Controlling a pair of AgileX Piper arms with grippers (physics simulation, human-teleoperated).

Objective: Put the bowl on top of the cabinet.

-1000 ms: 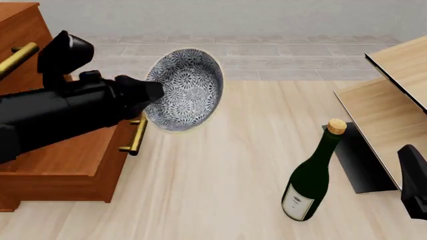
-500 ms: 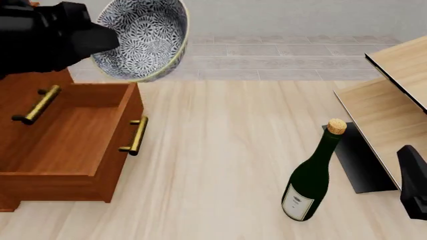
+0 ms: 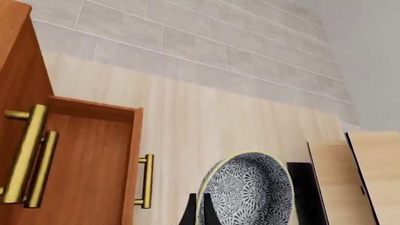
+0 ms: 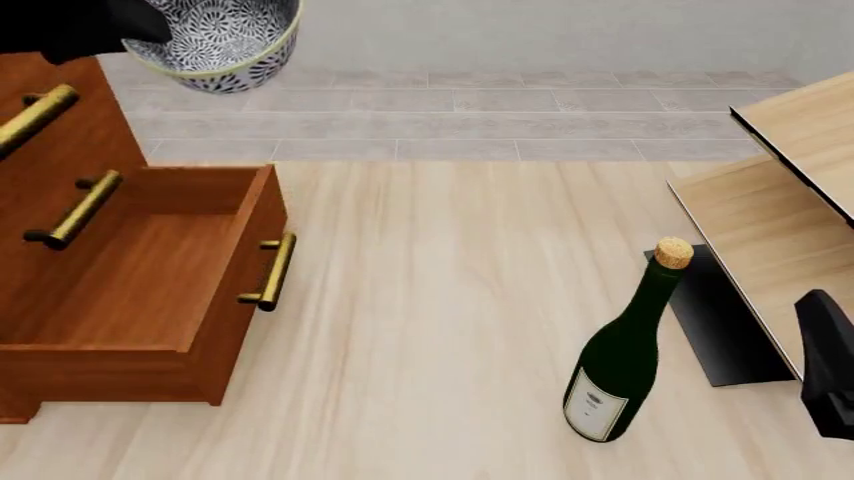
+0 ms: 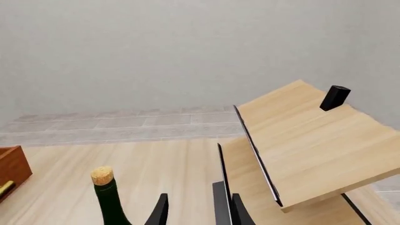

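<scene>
Left gripper (image 3: 196,216) clamped on rim of bowl (image 4: 220,40) — bowl held high in air at top left of front view, above cabinet (image 4: 80,190), tilted, not resting on it. Cabinet's lower drawer (image 4: 147,290) pulled open, brass handles (image 4: 271,270) showing. Right gripper (image 5: 190,208) low at right edge, fingers slightly apart, holding nothing. Bottle (image 4: 625,350) upright on table (image 4: 427,300) beside pale shelf unit (image 4: 781,200) — well apart from cabinet.

The left end effector (image 4: 140,35) is raised high over the surface's far left corner, clamped, while the right end effector (image 5: 190,211) hangs low at the right edge, fingers slightly parted.
</scene>
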